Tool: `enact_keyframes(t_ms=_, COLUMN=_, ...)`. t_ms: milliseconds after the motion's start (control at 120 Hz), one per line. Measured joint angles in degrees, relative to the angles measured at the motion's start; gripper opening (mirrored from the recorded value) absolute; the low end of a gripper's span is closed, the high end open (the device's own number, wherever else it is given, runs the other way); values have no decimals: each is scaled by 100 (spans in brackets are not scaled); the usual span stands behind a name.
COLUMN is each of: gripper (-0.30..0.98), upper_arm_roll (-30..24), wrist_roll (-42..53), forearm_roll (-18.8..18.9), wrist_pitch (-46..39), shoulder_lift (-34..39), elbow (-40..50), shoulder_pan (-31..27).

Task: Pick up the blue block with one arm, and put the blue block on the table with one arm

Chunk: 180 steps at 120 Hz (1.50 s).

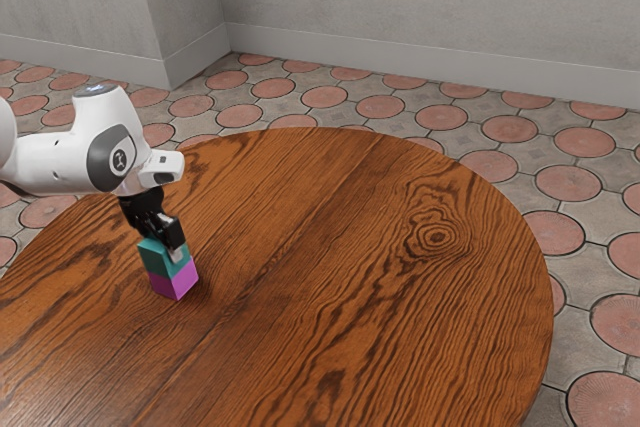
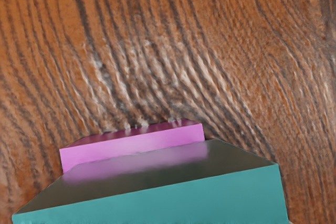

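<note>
Blue block (image 1: 154,259): teal, smooth, cube-like, atop magenta block (image 1: 172,283), grained-wood table (image 1: 330,257) beneath.
Upright, one vertical edge toward exterior camera; gripper (image 1: 165,247) at block, grasp indeterminable.

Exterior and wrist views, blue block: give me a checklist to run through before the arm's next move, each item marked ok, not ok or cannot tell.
1. Blue block located: ok, it is the blue-green one above the magenta block.
2. Pincer at the blue block: ok, its lower end reaches down to it.
3. Pincer secured on the blue block: cannot tell.
4. Blue block lifted free of the magenta block: cannot tell, a small gap would be hard to make out.
5. Blue block squarely over the magenta one: not ok, the magenta block juts out past it in the wrist view.
6. Blue block on the table: not ok.
</note>
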State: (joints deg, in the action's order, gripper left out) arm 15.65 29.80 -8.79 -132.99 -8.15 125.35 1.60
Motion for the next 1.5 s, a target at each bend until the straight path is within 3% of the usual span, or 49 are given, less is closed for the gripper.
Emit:
enact_keyframes(t_ms=325, gripper=38, upper_arm_roll=-23, wrist_roll=-73, forearm_roll=37, wrist_pitch=6, shoulder_lift=151, elbow=-13, shoulder_pan=-7)
enact_keyframes(t_ms=458, gripper=37, upper_arm_roll=-302, wrist_roll=-114, forearm_roll=53, wrist_pitch=21, shoulder_lift=197, elbow=-282, shoulder_pan=-54)
enact_keyframes(t_ms=742, gripper=37, upper_arm_roll=-1111, wrist_roll=-204, forearm_roll=9, wrist_pitch=207, shoulder_lift=-1023, elbow=-1990, shoulder_pan=8)
enact_keyframes(t_ms=1008, gripper=37, upper_arm_roll=-1240, wrist_roll=-255, forearm_roll=-111, wrist_pitch=334, shoulder_lift=-1945, elbow=-2676, shoulder_pan=10)
enact_keyframes(t_ms=1233, gripper=37, upper_arm_roll=-1248, wrist_roll=-279, forearm_roll=-149, wrist_pitch=370, shoulder_lift=-2094, elbow=-2777, shoulder_pan=7)
enact_keyframes(t_ms=1500, gripper=59, upper_arm_roll=-1238, wrist_roll=-246, forearm_roll=-201, wrist_pitch=435, shoulder_lift=-2047, elbow=-2829, shoulder_pan=12)
